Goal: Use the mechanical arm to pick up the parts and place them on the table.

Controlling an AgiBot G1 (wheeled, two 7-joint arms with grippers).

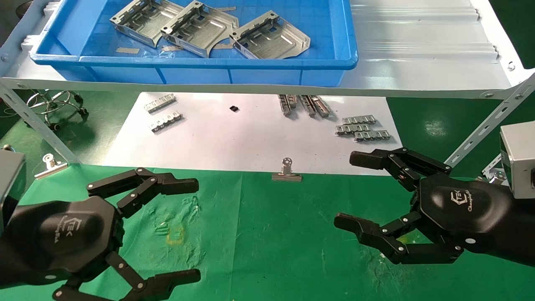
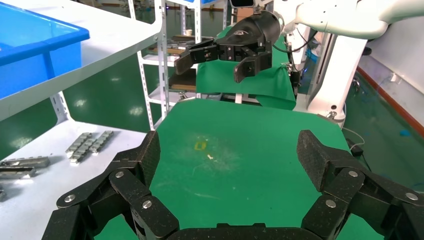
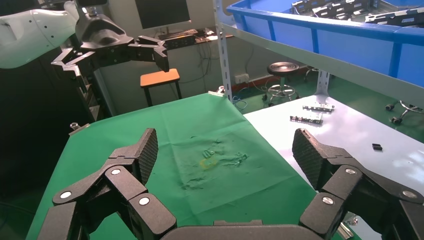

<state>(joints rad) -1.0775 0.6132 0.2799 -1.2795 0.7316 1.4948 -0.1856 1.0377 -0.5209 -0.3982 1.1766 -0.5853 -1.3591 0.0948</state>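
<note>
Table (image 1: 267, 234): wrinkled green cloth, scuffed, with a yellowish mark on its left part. A white sheet (image 1: 234, 142) lies on the table's far part, under the shelf (image 1: 418, 54), carrying small ridged strips (image 1: 363, 127) and a tiny black piece (image 1: 234, 108). A binder clip (image 1: 286, 171) sits on the sheet's near edge; another clip (image 1: 50, 165) lies at the table's left edge. A stool (image 1: 54, 102) stands on the green floor beyond the table's left side.

Blue bin (image 1: 200, 67) on the shelf above the sheet. Three parts (image 1: 200, 27) lie flat in the bin, side by side, neighbours overlapping. None on the table.

Left gripper (image 1: 196, 230) hovers over the table's near left, fingers spread wide, empty. Right gripper (image 1: 345, 190) hovers over the near right, just short of the sheet, fingers also spread, empty. The two face each other, well apart.
</note>
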